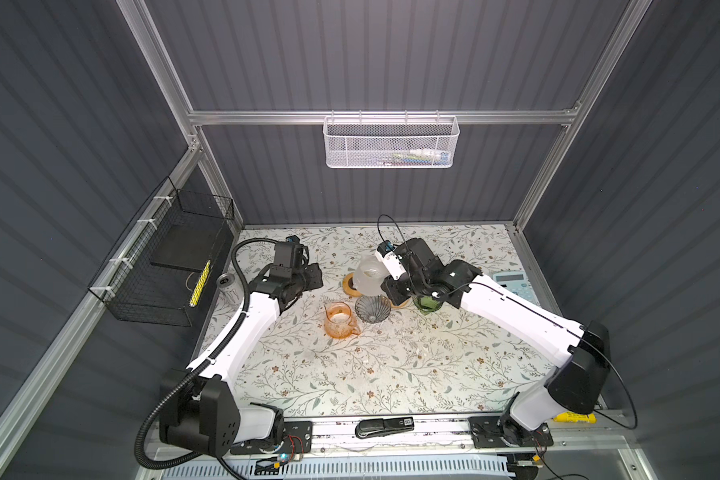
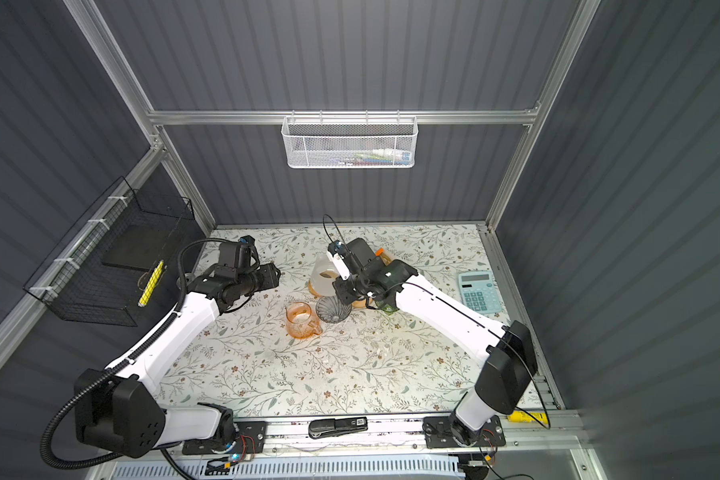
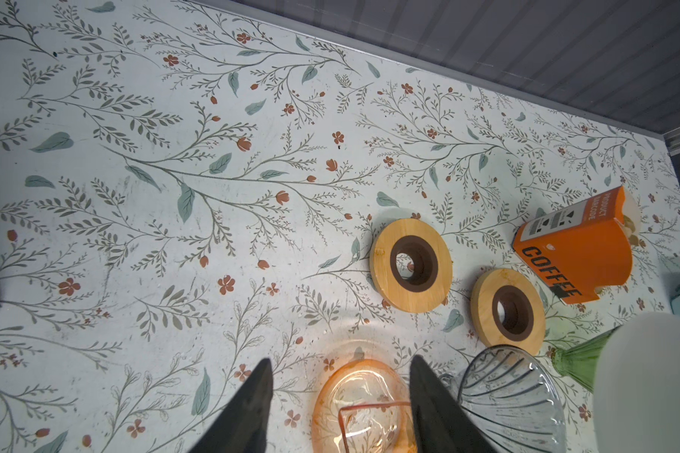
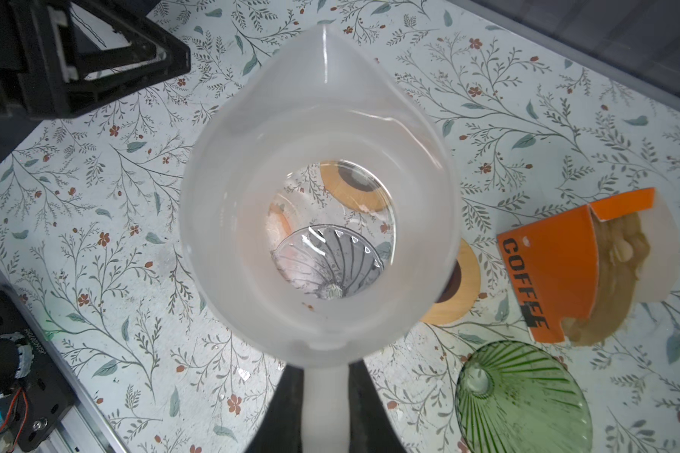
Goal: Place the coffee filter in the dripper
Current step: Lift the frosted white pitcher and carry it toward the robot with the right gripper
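The right fingers [image 4: 287, 415] grip a frosted pitcher [image 4: 322, 98] by its handle above the table [image 3: 173, 196], seemingly clearing room, while the left fingers [image 3: 252, 408], half spread and empty, hover left of the carafe [image 3: 362, 400] beside the clear dripper [image 3: 511, 392]; the filters [image 4: 621, 251] sit in their orange box [image 4: 554, 259] nearby.

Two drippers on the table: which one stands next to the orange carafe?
The grey ribbed dripper, open side up right beside the orange carafe. The green dripper sits farther right, partly hidden under the right arm in both top views.
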You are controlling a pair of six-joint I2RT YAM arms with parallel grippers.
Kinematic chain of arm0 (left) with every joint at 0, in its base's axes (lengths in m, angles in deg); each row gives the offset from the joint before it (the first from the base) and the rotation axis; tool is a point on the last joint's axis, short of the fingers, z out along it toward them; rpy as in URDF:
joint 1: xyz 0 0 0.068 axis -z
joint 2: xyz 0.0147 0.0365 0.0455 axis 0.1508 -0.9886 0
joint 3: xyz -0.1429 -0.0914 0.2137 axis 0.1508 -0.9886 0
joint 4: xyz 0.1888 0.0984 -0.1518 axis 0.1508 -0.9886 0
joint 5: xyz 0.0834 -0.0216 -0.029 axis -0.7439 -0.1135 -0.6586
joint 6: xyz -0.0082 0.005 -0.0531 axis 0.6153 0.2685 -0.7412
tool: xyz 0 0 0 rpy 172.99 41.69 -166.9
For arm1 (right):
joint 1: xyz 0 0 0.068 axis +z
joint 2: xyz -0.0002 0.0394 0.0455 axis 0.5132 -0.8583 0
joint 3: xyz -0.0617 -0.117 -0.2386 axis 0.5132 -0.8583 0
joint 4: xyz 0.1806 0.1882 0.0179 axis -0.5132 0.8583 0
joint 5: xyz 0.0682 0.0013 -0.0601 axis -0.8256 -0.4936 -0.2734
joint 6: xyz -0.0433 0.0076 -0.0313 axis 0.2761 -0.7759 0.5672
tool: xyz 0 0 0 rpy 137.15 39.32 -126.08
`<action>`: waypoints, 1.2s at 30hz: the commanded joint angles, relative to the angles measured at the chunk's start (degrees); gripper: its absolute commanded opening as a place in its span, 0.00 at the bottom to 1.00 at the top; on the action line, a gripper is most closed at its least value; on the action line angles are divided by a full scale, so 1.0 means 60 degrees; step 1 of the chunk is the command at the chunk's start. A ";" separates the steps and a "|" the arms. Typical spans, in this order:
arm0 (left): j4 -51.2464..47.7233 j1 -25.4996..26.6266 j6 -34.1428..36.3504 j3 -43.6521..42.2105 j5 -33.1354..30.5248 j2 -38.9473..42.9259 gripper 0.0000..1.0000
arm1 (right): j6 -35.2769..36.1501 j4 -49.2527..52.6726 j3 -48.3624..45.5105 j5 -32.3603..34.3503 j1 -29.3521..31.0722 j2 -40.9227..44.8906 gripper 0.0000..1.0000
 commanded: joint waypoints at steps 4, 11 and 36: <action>-0.0555 -0.0050 0.0232 0.0574 -0.0181 0.0264 0.56 | -0.0380 -0.0188 -0.0806 0.0417 0.0609 0.1169 0.00; -0.0833 -0.0050 0.0265 0.0558 -0.0363 0.0512 0.56 | -0.0580 -0.0186 -0.1815 0.0611 0.1483 0.1968 0.00; -0.0894 -0.0050 0.0073 0.0284 -0.0125 0.0648 0.56 | -0.0560 -0.2186 -0.4361 0.0152 0.3955 0.1882 0.00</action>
